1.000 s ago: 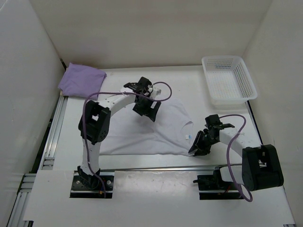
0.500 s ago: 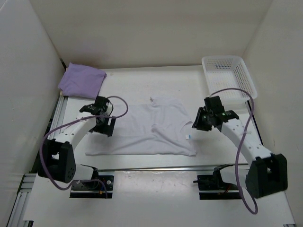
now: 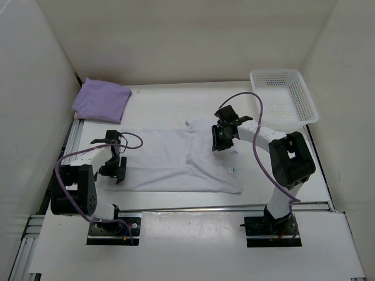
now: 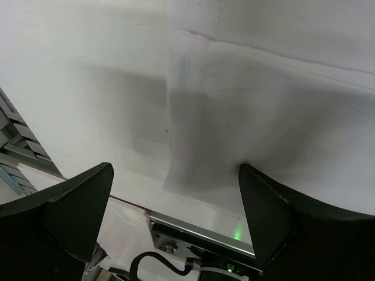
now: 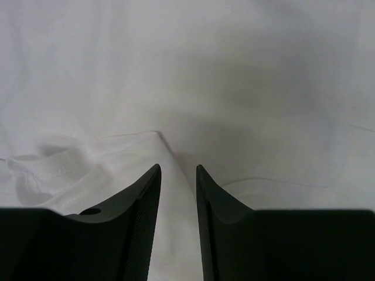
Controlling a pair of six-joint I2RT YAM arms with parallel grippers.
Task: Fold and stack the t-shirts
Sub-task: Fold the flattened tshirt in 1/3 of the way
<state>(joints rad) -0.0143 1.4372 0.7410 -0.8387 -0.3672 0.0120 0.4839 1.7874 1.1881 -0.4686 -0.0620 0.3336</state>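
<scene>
A white t-shirt [image 3: 170, 161] lies spread flat mid-table, its blue neck label [image 3: 232, 170] near the right edge. My left gripper [image 3: 112, 170] is open at the shirt's near left corner; in the left wrist view [image 4: 176, 170] its jaws stand wide apart around that corner [image 4: 193, 170]. My right gripper [image 3: 220, 139] is down on the shirt's upper right part; in the right wrist view [image 5: 178, 170] its jaws are nearly together on a raised fold of white cloth [image 5: 170, 152]. A folded lavender t-shirt [image 3: 101, 99] lies at the back left. The tan shirt is out of view.
A white perforated basket [image 3: 284, 96] stands at the back right. White walls enclose the table on three sides. A metal rail [image 3: 193, 208] runs along the near edge, and another runs down the left side [image 3: 64, 161].
The left gripper has moved down to the shirt's near left corner. The right gripper has moved left from beside the shirt onto its upper right part. The shirt lies much as before.
</scene>
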